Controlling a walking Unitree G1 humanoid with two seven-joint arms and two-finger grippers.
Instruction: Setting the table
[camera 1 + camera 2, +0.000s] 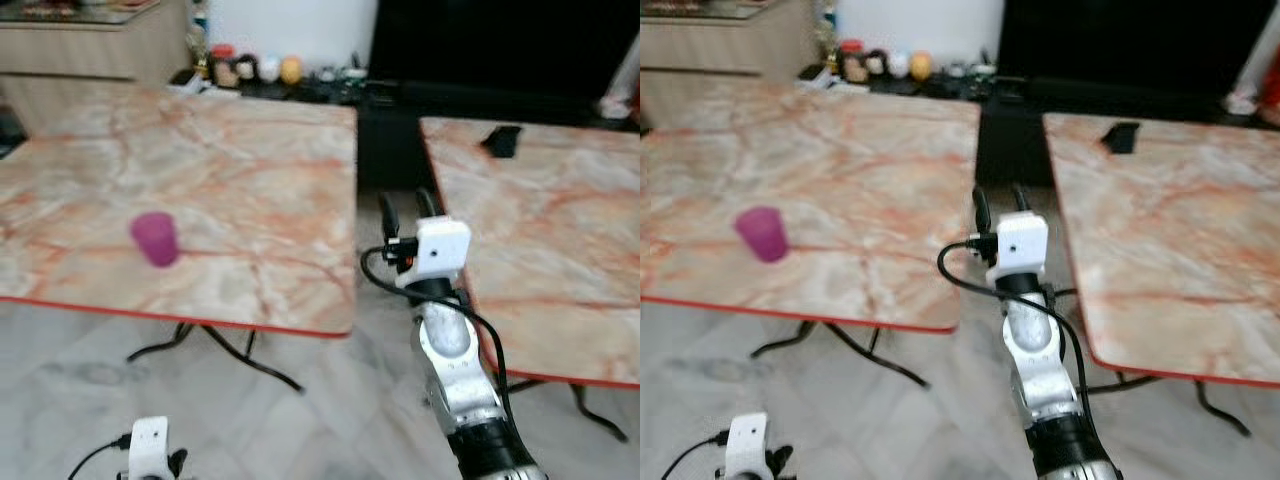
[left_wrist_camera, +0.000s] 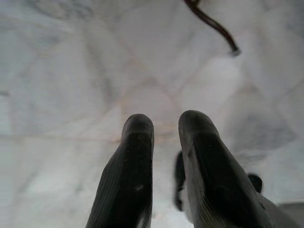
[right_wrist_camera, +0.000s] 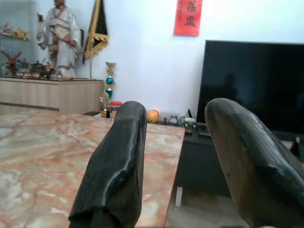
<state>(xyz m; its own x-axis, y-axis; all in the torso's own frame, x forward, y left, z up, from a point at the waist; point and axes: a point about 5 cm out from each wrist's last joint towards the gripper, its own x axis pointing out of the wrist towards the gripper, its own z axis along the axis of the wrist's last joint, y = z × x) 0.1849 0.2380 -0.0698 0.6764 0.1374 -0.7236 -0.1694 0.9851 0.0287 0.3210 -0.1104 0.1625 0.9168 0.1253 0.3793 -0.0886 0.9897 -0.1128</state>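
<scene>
Two marble tables: the left table (image 1: 250, 190) at my 11 o'clock, the right table (image 1: 540, 230) at 1 o'clock. My right gripper (image 1: 408, 210) is raised in the gap between them, jaws wide and empty. My left gripper (image 2: 164, 137) hangs over the floor (image 2: 71, 71), jaws narrowly parted. The purple cup (image 1: 155, 238) stands on the left table near its front edge.

Background items, non-task.
Black television (image 3: 251, 85) against white wall; red hanging sign (image 3: 187, 17) above; robed figurine (image 3: 59, 38) on wooden sideboard (image 3: 52, 95); grey marble floor (image 1: 330, 400).
</scene>
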